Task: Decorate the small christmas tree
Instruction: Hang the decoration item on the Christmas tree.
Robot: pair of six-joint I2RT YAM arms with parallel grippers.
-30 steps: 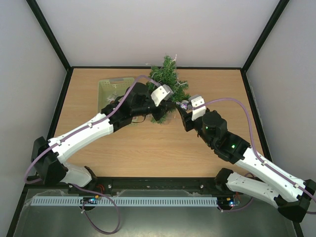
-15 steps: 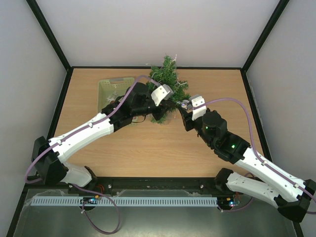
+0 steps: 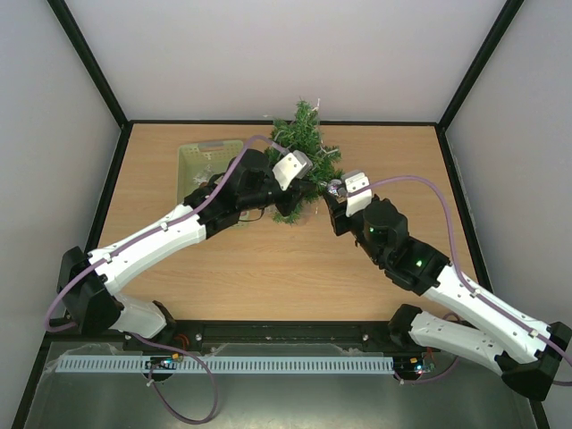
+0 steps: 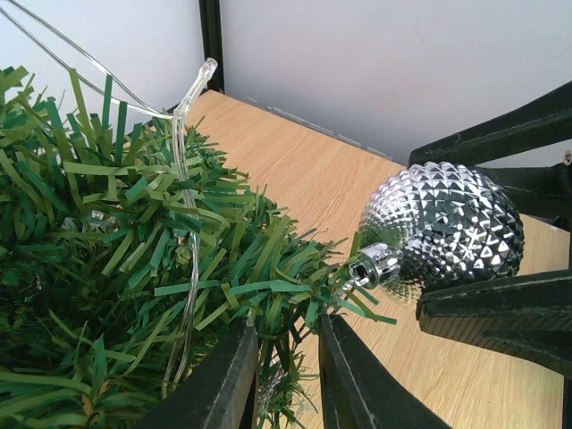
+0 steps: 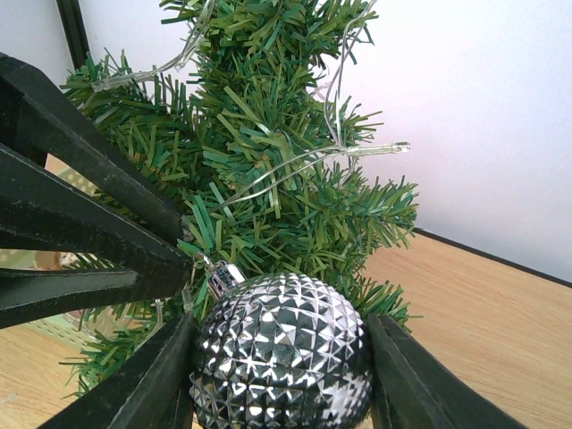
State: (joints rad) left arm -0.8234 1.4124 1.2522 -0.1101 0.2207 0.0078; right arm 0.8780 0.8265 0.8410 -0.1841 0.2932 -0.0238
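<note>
One camera looks down from above and behind my bases, taking in the whole surface. My two wrist cameras sit close, facing each other, and share the silver bauble beside the small christmas tree

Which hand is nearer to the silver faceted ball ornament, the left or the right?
Right. The right hand holds the silver faceted ball ornament between its fingers. The left hand sits beside its cap, closed on a branch of the small green fir tree.
</note>
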